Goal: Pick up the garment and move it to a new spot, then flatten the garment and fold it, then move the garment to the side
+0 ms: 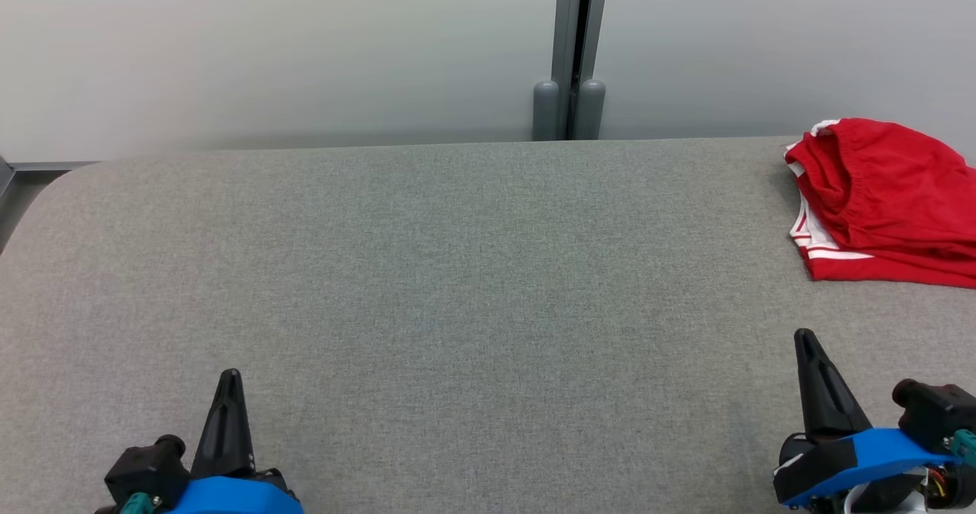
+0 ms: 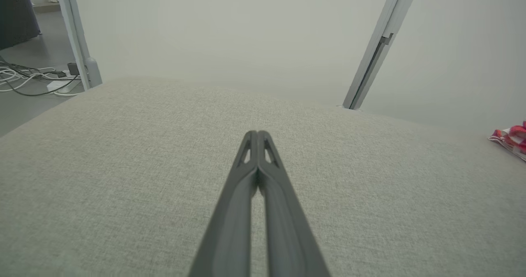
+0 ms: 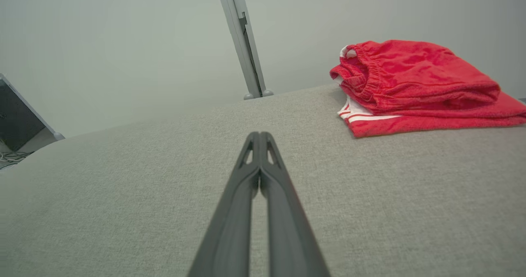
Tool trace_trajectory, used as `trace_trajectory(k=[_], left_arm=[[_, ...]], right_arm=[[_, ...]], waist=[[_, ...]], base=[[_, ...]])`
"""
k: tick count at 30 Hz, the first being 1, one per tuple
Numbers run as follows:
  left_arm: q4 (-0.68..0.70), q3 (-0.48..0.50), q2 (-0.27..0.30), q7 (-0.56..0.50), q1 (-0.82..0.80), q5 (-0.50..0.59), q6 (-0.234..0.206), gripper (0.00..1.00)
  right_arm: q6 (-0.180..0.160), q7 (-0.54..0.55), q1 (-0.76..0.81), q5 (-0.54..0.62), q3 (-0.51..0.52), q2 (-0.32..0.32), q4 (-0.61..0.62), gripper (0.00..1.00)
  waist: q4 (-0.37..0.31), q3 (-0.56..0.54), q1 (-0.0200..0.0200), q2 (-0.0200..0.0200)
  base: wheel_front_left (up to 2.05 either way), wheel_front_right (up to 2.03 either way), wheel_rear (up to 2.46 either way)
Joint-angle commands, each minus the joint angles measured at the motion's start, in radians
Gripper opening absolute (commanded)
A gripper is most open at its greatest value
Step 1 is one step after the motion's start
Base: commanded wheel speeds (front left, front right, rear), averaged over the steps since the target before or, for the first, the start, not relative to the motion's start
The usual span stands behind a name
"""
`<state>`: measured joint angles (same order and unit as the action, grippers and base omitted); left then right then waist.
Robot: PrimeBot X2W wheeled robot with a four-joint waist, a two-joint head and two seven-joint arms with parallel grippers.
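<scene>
A red garment (image 1: 884,197) with white stripes and an elastic waistband lies folded in a low pile at the far right of the grey table (image 1: 457,270). The right wrist view shows the garment (image 3: 415,88) ahead and to the right, and a sliver of it (image 2: 511,139) peeks in at the right edge of the left wrist view. My right gripper (image 1: 807,340) is shut with nothing in it, hovering near the front right, well short of the garment. At the front left my left gripper (image 1: 229,380) is shut too, empty, far from the garment.
A pale wall runs behind the table, with a grey vertical post (image 1: 572,49) at its middle. The table's rounded left corner (image 1: 46,186) drops to the floor, where cables (image 2: 24,79) lie.
</scene>
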<state>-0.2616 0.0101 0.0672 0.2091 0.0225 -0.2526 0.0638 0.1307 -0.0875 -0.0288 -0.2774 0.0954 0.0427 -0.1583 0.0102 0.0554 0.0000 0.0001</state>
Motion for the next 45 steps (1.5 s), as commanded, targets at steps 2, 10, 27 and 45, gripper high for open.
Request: trace_trajectory(k=[2,10,27,45], left_arm=[[0.016,0.007,0.004,-0.012,-0.029,-0.064,0.005,0.00],[0.018,0.017,0.002,-0.046,-0.041,-0.212,0.013,0.00],[0.019,0.037,-0.002,-0.111,-0.065,-0.483,0.026,0.00],[0.020,0.056,-0.006,-0.166,-0.084,-0.710,0.037,0.00]], right_arm=[[0.000,0.009,-0.016,-0.064,0.003,0.004,0.010,0.00],[0.000,0.030,-0.023,-0.209,0.004,0.004,0.001,0.00],[0.000,0.071,-0.040,-0.475,0.007,0.006,-0.019,0.00],[0.000,0.105,-0.053,-0.698,0.011,0.007,-0.035,0.00]], waist=[[0.000,-0.001,0.0000,-0.0001],[-0.001,-0.005,0.0000,-0.0001],[-0.002,-0.012,0.0000,-0.0001],[-0.004,-0.020,0.0000,-0.0001]], base=[[0.00,0.00,0.00],[0.00,0.00,0.00],[0.00,0.00,0.00],[0.00,0.00,0.00]])
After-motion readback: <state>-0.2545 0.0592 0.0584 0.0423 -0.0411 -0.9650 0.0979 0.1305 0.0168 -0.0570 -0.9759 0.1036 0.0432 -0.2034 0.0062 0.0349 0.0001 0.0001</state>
